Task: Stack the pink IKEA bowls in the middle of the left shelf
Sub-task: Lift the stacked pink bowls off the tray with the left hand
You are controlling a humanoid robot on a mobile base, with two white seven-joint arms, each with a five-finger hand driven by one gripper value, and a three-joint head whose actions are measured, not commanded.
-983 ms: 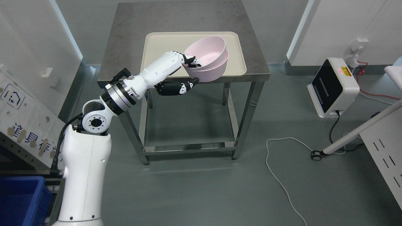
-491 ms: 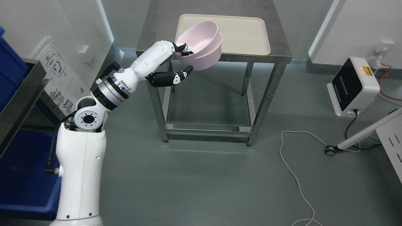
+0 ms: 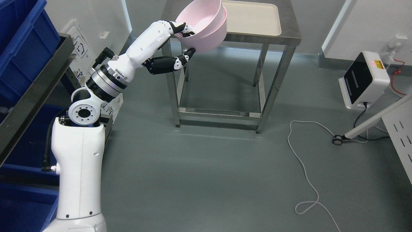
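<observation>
Two pink bowls (image 3: pixel 203 27), nested one in the other, hang tilted in the air at the top middle of the head view. My left hand (image 3: pixel 184 40) is shut on their near rim, with fingers (image 3: pixel 180 27) hooked inside and the thumb (image 3: pixel 188 53) under the outside wall. The bowls are off the cream tray (image 3: pixel 254 19) and overlap the left front corner of the steel table (image 3: pixel 289 33). The shelf (image 3: pixel 35 93) stands at the far left, with blue bins on it. My right arm does not show.
A blue bin (image 3: pixel 19 42) sits on the shelf's dark ledge at upper left, another blue bin (image 3: pixel 24 206) lower down. A white cable (image 3: pixel 305 167) loops over the grey floor. A white and black device (image 3: pixel 363 80) and a wheeled stand leg (image 3: pixel 370 124) are at right.
The camera has turned left: table and tray slid up and right, and the shelf with blue bins came into view. The bowls stay in my left hand, now off the tray.
</observation>
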